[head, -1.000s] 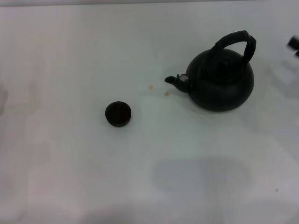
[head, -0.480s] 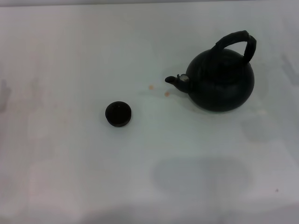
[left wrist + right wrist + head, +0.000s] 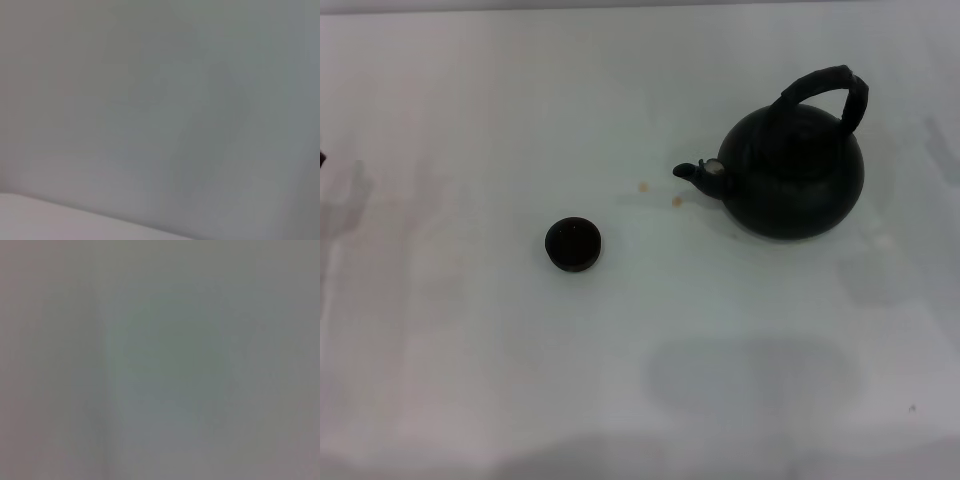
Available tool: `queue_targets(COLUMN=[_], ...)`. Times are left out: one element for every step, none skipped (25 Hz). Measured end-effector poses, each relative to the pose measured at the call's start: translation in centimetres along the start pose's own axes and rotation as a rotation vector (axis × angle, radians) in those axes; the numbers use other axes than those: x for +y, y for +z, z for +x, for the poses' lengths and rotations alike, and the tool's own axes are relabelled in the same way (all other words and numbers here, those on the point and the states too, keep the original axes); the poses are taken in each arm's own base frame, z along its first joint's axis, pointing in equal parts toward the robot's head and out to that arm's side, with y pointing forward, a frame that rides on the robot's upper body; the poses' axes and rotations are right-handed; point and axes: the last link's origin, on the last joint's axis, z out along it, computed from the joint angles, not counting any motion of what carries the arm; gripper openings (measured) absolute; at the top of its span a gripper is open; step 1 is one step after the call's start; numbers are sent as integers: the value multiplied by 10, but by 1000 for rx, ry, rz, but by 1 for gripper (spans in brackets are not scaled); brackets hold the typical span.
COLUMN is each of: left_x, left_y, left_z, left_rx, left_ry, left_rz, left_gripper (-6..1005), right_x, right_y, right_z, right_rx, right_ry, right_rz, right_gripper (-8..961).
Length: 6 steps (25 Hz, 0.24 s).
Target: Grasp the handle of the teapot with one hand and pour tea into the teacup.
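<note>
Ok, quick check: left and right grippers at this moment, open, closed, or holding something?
Left gripper: not in view.
Right gripper: not in view.
Nothing grips the teapot by its handle.

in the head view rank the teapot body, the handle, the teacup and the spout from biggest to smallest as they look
1. teapot body
2. handle, the arch over the pot
3. teacup
4. spout
The handle and teacup look close in extent, so that pair is unsure.
</note>
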Motion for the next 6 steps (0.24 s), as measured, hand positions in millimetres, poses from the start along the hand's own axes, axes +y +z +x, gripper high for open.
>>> queue_targets(left_x=[1,3,5,6,10,10], left_y=[1,3,5,7,10,10], left_z=[0,1,1,2,2,2], left_rx=[-1,-1,-1,0,2,2], left_ry=[3,6,7,6,4,4], left_rz=[-8,-17,-23,-28,-38,-38], left_gripper=[887,887,887,887,887,887], right_x=[0,0,0,0,0,0], right_y=[0,0,0,0,0,0], right_z=[0,0,0,0,0,0], right_rx=[0,0,-1,-3,-4,-4], right_ry=[0,1,2,3,3,4], right_rz=[0,0,1,2,4,5], right_gripper=[729,729,729,729,729,729])
